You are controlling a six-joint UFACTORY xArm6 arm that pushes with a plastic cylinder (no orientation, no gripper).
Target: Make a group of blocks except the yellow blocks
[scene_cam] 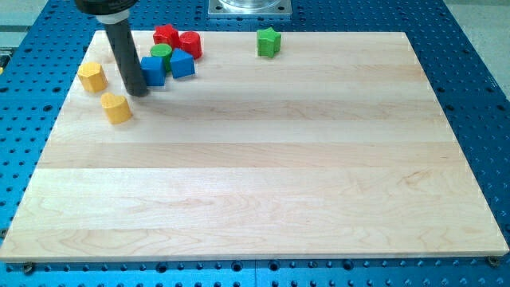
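Blocks are all bunched up near the view's top left of the wooden board (263,175), so that's where you want to look. You've got a little cluster there: a red star (166,35) and a red cylinder (190,44) side by side at the back, a green cylinder (161,53) just in front of the red star, and two blue blocks in front of those, a cube toward the view's left and the other (182,64) touching or nearly touching it on the view's right. The green star (269,41) sits well apart from that cluster, off to the view's right along the top edge. The two yellow blocks are on the view's left: one (92,76) near the board's left edge, the other (116,108) below and a bit right of it; the first looks roughly hexagonal, but the second is heart-shaped. My tip (138,92) is down on the board right beside the blue cube, on its left side, and sits between that cube and the two yellows. There's no pincer on this rig, just the dark rod, so nothing is grasped. The board rests on a blue perforated table (470,72).
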